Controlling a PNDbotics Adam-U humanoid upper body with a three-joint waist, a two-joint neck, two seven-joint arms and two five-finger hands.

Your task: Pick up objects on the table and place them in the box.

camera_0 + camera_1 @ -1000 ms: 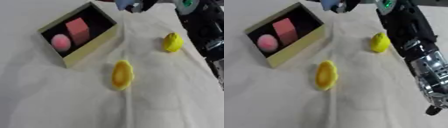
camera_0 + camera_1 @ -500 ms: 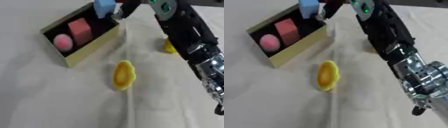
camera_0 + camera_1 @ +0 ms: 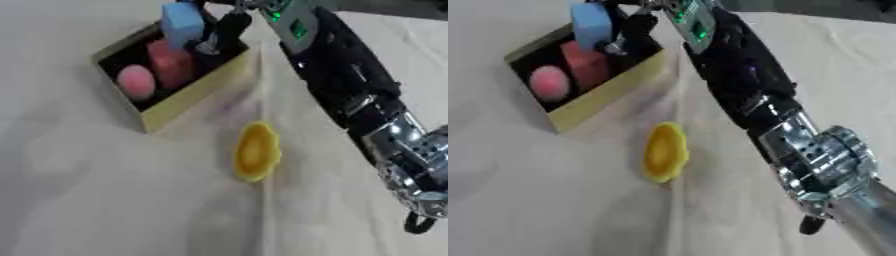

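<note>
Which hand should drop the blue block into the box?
The right hand: it already holds the blue block above the box. The left hand is out of view.

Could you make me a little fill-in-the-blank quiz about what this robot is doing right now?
1. The right hand holds a ____ block over the box.
2. Inside the box, a red block lies beside a ____ ball.
3. The yellow object lying on the cloth is ____ the box.

Missing words: blue; pink; outside
</note>
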